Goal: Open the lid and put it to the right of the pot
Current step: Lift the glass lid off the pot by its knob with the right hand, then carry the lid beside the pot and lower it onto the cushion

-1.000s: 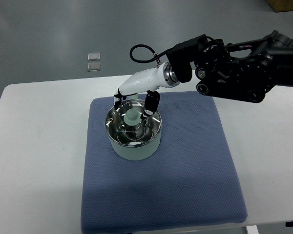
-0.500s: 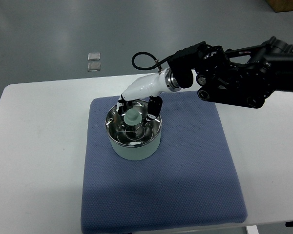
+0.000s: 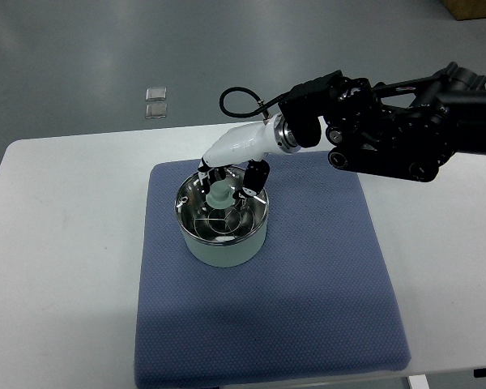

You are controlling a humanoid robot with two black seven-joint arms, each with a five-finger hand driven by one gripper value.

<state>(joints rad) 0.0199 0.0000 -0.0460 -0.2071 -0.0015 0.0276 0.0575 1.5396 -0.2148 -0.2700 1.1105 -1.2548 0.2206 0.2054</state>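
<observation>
Mat (image 3: 308, 308): blue padded cloth spread over the white table (image 3: 65, 267), reaching from the near edge back to beneath the hand.
Pot (image 3: 223, 243): pale green with a shiny steel rim, on the mat's left part, directly below the hand.
Lid (image 3: 211, 219): glass, seated in the pot's rim, not lifted; its pale green knob (image 3: 219, 194) stands up between the fingers.
Right hand (image 3: 228, 175): white shell with dark fingers (image 3: 254, 175), reaching down over the pot's far side; the fingers stand apart on either side of the knob, and it cannot be told whether they touch it.
Right arm (image 3: 389, 134): black, entering from the right edge, behind and to the right of the hand, with a cable loop above the wrist.
Floor: two small square tags (image 3: 155, 102) lie well beyond the hand, past the table's far edge.
</observation>
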